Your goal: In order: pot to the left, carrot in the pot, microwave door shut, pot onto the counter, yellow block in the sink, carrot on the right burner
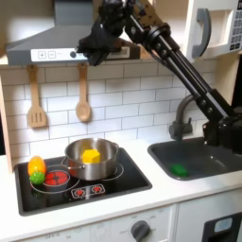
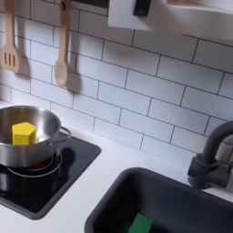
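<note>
The steel pot (image 1: 92, 161) (image 2: 27, 144) stands on the black cooktop's right burner in the first exterior view, with the yellow block (image 1: 90, 154) (image 2: 23, 133) inside it. On the left burner lies the carrot (image 1: 36, 170), apart from the pot. My gripper (image 1: 93, 44) hangs high above the pot, in front of the range hood; its fingers are too dark to read. The microwave door (image 1: 201, 30) at the upper right looks swung outward. The dark sink (image 1: 203, 151) (image 2: 177, 196) sits to the right in the pale counter (image 1: 142, 200) (image 2: 102, 175).
A flat green piece (image 1: 178, 170) (image 2: 139, 224) lies in the sink, beside the dark faucet (image 1: 180, 118) (image 2: 211, 157). A wooden spatula (image 1: 36, 99) and a spoon (image 1: 83, 96) hang on the tiled wall. My arm (image 1: 180, 76) slants across above the sink.
</note>
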### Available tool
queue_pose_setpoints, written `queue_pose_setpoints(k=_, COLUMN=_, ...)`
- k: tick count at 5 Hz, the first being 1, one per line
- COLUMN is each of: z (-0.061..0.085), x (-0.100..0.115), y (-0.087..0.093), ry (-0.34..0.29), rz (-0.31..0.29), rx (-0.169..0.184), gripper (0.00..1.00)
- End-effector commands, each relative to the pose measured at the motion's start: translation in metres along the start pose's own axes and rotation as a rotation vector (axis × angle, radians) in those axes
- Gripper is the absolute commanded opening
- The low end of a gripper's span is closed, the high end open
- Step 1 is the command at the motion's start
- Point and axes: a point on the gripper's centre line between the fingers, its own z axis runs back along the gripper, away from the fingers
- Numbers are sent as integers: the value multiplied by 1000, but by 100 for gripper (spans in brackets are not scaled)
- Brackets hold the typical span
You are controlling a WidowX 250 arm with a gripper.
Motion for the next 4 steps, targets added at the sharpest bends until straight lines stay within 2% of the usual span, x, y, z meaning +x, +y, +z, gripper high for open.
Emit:
queue_pose_setpoints(k=1, z=-1, x=0, y=1, ry=2, rz=-1, rx=-3, gripper=0)
queue_pose_setpoints(k=4, z=3, x=-13, y=-3, ry=28, rz=-4, rx=-23, gripper=0)
